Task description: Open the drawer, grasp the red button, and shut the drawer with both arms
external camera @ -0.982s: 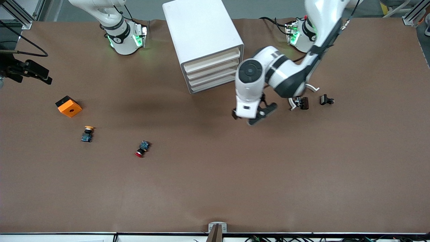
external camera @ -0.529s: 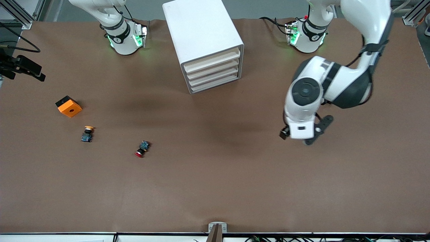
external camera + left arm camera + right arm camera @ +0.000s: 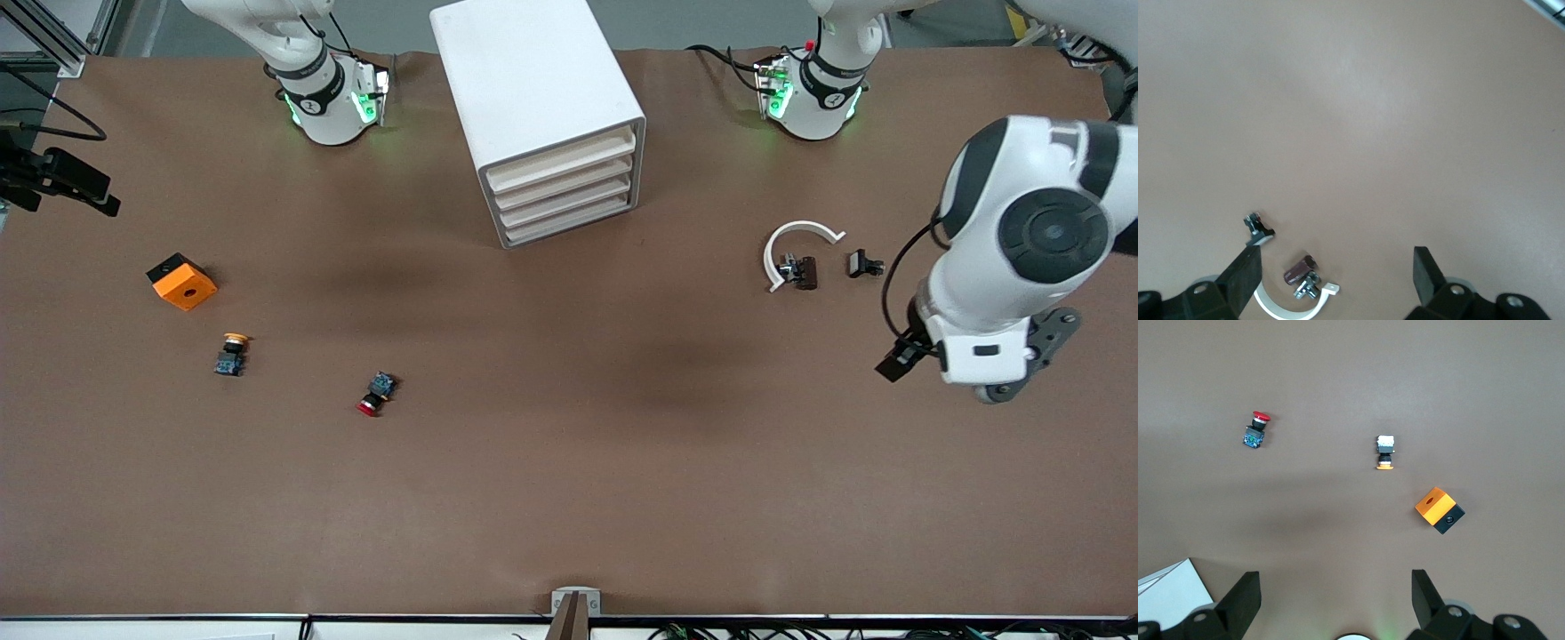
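Note:
The red-capped button [image 3: 377,394] lies on its side on the brown table, nearer to the front camera than the white drawer cabinet [image 3: 542,116]. All of the cabinet's drawers are shut. The button also shows in the right wrist view [image 3: 1256,430]. My left gripper [image 3: 973,364] hangs over bare table at the left arm's end, open and empty [image 3: 1335,273]. My right gripper [image 3: 1335,597] is held high over the right arm's base, open and empty, and looks down on the button.
A yellow-orange-capped button [image 3: 232,353] and an orange cube [image 3: 181,281] lie toward the right arm's end. A white curved piece [image 3: 796,244] with a small dark part [image 3: 800,271] and a black clip [image 3: 864,264] lie by the left gripper.
The left arm has swung from in front of the cabinet out to the left arm's end of the table, uncovering the white curved piece. The buttons and drawers have not moved.

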You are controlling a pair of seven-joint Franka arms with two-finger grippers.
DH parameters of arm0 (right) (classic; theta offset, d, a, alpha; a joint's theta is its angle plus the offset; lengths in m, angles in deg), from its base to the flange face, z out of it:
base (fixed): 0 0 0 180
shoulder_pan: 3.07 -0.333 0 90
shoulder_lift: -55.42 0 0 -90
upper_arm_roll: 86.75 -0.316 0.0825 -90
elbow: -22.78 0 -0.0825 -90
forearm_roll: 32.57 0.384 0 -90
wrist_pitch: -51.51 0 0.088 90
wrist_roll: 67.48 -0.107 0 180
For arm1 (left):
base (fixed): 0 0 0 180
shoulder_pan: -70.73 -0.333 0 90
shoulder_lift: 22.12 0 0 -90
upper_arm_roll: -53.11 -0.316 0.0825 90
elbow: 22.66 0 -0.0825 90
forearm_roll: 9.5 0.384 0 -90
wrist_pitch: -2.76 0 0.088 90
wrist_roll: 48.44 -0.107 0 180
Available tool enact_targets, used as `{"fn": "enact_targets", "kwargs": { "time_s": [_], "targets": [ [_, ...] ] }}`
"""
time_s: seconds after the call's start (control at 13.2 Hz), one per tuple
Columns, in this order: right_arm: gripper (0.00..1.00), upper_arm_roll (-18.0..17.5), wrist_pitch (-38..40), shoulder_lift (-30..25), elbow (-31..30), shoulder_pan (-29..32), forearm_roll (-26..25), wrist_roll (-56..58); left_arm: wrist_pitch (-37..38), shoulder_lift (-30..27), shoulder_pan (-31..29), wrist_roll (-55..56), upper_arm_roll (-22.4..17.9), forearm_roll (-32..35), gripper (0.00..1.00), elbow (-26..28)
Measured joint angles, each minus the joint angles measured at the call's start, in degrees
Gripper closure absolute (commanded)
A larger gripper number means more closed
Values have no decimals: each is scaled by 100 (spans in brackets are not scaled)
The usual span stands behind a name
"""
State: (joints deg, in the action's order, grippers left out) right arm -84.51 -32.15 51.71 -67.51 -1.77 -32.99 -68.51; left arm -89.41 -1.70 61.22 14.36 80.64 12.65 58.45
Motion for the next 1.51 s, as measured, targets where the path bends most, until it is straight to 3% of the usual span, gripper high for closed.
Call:
{"fn": "enact_targets", "kwargs": {
  "time_s": [0.23, 0.38, 0.6, 0.91, 1.21, 1.51],
  "targets": [
    [0, -3, 0, 0, 1, 0, 0, 7, 91, -322, -269, -567, 5, -214, 0, -12],
    [0, -8, 0, 1, 1, 0, 0, 13, 97, -594, -555, -1364, -148, -837, 0, -17],
    [0, -13, 0, 4, 2, 0, 0, 13, 269, -1156, -506, -2884, -1143, -1786, 0, 79],
    [0, -14, 0, 5, 3, 0, 0, 13, 434, -1917, 204, -4635, -2237, -2120, 0, 756],
    [0, -14, 0, 6, 4, 0, 0, 13, 466, -2752, 519, -5058, -2332, -2125, 0, 1551],
    [0, -15, 0, 6, 4, 0, 0, 13, 460, -2944, 570, -5711, -2316, -2133, 0, 1741]
  ]
}}
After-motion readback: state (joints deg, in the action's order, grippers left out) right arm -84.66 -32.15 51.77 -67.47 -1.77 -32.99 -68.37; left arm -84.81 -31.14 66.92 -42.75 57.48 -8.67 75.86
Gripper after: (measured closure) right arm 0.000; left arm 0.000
